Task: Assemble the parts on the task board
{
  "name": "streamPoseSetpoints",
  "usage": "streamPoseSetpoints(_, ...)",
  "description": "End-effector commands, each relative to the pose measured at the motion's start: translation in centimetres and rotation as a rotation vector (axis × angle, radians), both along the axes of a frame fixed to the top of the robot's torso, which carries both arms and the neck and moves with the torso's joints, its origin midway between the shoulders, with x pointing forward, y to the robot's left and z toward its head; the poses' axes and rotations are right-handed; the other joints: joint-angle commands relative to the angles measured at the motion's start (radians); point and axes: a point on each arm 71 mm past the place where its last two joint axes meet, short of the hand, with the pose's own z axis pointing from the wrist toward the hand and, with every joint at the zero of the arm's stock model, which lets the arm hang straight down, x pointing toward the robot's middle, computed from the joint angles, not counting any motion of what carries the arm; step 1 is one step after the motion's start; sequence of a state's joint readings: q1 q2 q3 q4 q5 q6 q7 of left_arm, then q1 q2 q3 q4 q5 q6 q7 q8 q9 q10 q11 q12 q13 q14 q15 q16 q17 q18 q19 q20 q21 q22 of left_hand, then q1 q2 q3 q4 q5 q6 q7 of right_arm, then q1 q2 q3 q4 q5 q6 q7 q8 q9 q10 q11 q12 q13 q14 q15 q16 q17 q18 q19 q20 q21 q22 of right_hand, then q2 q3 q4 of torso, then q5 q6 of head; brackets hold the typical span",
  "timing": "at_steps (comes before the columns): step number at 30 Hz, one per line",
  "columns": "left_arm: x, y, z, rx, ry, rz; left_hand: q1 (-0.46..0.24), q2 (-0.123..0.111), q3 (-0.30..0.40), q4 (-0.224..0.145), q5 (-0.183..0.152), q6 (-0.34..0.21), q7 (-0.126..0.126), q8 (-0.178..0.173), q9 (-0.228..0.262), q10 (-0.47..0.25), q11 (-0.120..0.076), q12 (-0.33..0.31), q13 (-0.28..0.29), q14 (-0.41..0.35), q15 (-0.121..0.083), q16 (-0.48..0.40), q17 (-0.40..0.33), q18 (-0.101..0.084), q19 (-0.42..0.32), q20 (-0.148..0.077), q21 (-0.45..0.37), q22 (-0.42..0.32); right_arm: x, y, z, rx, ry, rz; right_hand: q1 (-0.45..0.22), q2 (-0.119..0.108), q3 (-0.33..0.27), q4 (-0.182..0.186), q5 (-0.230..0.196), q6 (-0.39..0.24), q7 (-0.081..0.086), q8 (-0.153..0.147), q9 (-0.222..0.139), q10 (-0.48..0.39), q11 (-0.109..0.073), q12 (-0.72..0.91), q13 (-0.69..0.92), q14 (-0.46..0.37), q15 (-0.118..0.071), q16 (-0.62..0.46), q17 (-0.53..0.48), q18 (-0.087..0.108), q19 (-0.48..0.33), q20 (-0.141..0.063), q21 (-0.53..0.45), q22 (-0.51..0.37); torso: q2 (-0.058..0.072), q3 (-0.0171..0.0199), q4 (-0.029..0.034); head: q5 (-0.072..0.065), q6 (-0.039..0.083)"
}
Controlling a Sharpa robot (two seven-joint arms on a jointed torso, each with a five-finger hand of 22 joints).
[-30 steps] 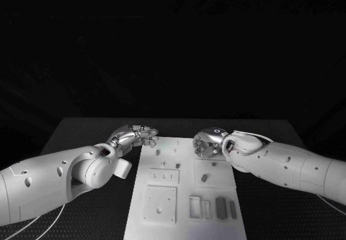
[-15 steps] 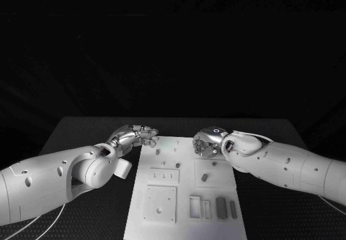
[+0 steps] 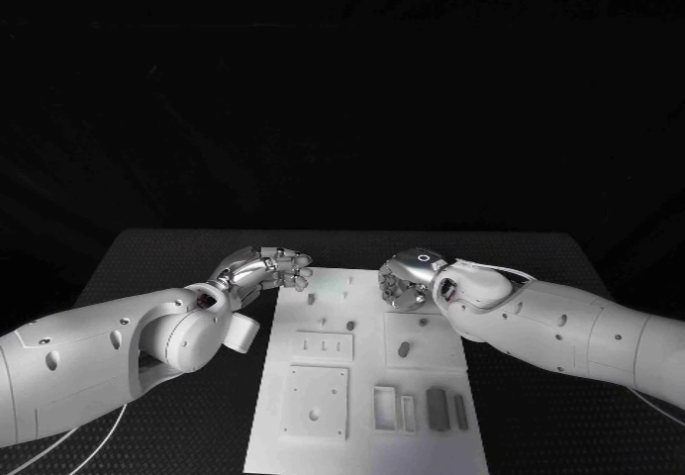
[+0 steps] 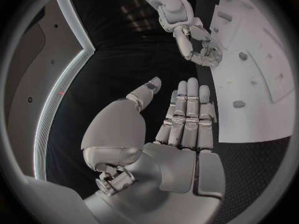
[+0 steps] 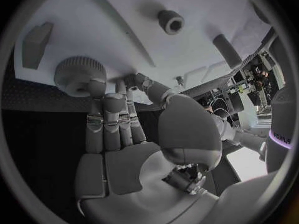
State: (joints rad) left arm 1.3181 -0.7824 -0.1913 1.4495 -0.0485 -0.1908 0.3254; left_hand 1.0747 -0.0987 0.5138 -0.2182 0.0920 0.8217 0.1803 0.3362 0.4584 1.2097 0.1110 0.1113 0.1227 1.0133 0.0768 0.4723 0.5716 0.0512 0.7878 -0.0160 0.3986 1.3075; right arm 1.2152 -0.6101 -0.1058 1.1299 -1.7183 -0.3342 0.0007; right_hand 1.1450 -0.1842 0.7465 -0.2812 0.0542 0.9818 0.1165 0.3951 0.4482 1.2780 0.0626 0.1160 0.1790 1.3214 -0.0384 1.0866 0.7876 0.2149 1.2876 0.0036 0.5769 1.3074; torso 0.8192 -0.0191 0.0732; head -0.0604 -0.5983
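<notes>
The task board point(image 3: 368, 376) lies in the middle of the black table point(image 3: 171, 259), long side running away from the robot, so both arms can reach its far end. The right hand point(image 3: 406, 282) is down at the board's far right corner; in the right wrist view its fingertips point(image 5: 95, 87) touch a round knurled part point(image 5: 79, 74) standing there, probably to get a grip on it. Whether the fingers truly clasp it, I cannot tell. The left hand point(image 3: 271, 269) waits just off the board's far left edge, fingers straight, side by side, holding nothing. Near the robot, grey bar-shaped parts point(image 3: 436, 410) lie beside empty white frames, apparently awaiting assembly
</notes>
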Motion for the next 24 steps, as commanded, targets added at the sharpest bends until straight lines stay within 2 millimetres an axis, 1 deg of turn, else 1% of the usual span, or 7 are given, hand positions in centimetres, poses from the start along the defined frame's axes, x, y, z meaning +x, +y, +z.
streamPoseSetpoints(1,-0.1,-0.3,0.1,-0.011,-0.002,-0.015,-0.007,0.001,0.005,0.0,-0.006,-0.002,0.0,-0.006,0.001,-0.001,0.004,-0.004,-0.001,-0.004,0.005,-0.006,0.002,-0.008,-0.007,-0.002,0.004,0.016,-0.7,0.1,-1.8,-0.055,0.039,-0.025,-0.011,0.013,0.007,0.008,-0.006,0.019,-0.002,0.009,0.005,0.015,-0.006,0.005,0.011,-0.005,-0.017,0.007,-0.003,0.047,0.001,-0.002,0.006,0.022,0.001,-0.0011,-0.0001,-0.001,0.001)
streamPoseSetpoints(3,-0.1,-0.3,0.1,-0.011,-0.002,-0.015,-0.007,0.001,0.005,0.0,-0.006,-0.002,0.0,-0.006,0.001,-0.001,0.004,-0.004,-0.001,-0.004,0.005,-0.006,0.002,-0.008,-0.007,-0.002,0.004,0.016,-0.8,0.2,-1.7,-0.049,0.032,-0.032,-0.008,0.029,0.02,0.011,-0.005,0.035,-0.009,0.016,0.009,0.029,-0.012,0.012,0.02,-0.005,-0.023,0.008,-0.006,0.047,0.002,-0.002,0.008,0.021,0.001,-0.0014,-0.0002,-0.002,0.004)
streamPoseSetpoints(4,-0.1,-0.3,0.1,-0.011,-0.002,-0.014,-0.008,0.001,0.005,0.0,-0.006,-0.002,0.0,-0.006,0.002,-0.001,0.004,-0.004,-0.001,-0.004,0.005,-0.006,0.002,-0.008,-0.007,-0.002,0.004,0.016,-0.9,0.3,-1.7,-0.045,0.028,-0.035,-0.009,0.031,0.024,0.012,-0.005,0.039,-0.01,0.018,0.01,0.032,-0.014,0.014,0.023,-0.005,-0.025,0.009,-0.007,0.047,0.002,-0.001,0.008,0.021,0.001,-0.0021,0.0,-0.002,0.005)
streamPoseSetpoints(8,-0.1,-0.2,0.1,-0.009,-0.002,-0.01,-0.008,0.001,0.005,0.0,-0.006,-0.002,0.0,-0.006,0.002,-0.001,0.004,-0.004,-0.001,-0.004,0.005,-0.006,0.002,-0.008,-0.007,-0.002,0.004,0.016,-1.1,0.4,-1.3,-0.022,-0.001,-0.056,-0.015,0.037,0.035,0.01,-0.006,0.049,-0.014,0.021,0.014,0.04,-0.018,0.017,0.034,-0.006,-0.03,0.011,-0.011,0.047,0.003,0.001,0.012,0.02,0.002,-0.0015,0.0003,-0.001,0.008)
streamPoseSetpoints(11,-0.1,-0.1,0.1,-0.008,-0.002,-0.007,-0.008,0.001,0.005,0.0,-0.006,-0.002,0.0,-0.006,0.002,-0.001,0.004,-0.004,-0.001,-0.004,0.005,-0.006,0.002,-0.008,-0.007,-0.002,0.004,0.016,-1.3,0.5,-0.9,-0.002,-0.037,-0.068,-0.018,0.039,0.041,0.006,-0.006,0.057,-0.017,0.023,0.017,0.047,-0.022,0.02,0.042,-0.007,-0.033,0.013,-0.014,0.047,0.005,0.001,0.014,0.02,0.002,-0.0017,0.0004,-0.001,0.014)
streamPoseSetpoints(19,-0.1,-0.1,0.1,-0.007,-0.003,-0.004,-0.009,0.001,0.006,0.0,-0.005,-0.002,0.0,-0.007,0.002,0.0,0.004,-0.005,0.0,-0.003,0.005,-0.006,0.002,-0.008,-0.007,-0.002,0.005,0.016,-1.1,1.4,0.9,0.053,-0.148,-0.084,-0.02,0.036,0.05,-0.002,-0.006,0.066,-0.021,0.026,0.022,0.053,-0.026,0.022,0.055,-0.006,-0.038,0.017,-0.018,0.047,0.01,-0.002,0.018,0.019,0.004,-0.0016,-0.0006,0.0,0.02)
streamPoseSetpoints(24,0.0,0.0,0.1,-0.006,-0.004,-0.001,-0.009,0.001,0.006,0.0,-0.005,-0.002,0.0,-0.007,0.002,0.0,0.004,-0.005,0.0,-0.003,0.005,-0.006,0.002,-0.008,-0.007,-0.002,0.005,0.016,-1.0,2.2,1.5,0.054,-0.197,-0.08,-0.019,0.033,0.053,-0.003,-0.006,0.069,-0.022,0.026,0.023,0.055,-0.027,0.022,0.059,-0.006,-0.039,0.019,-0.02,0.047,0.012,-0.003,0.02,0.019,0.005,-0.0005,-0.001,0.001,0.025)
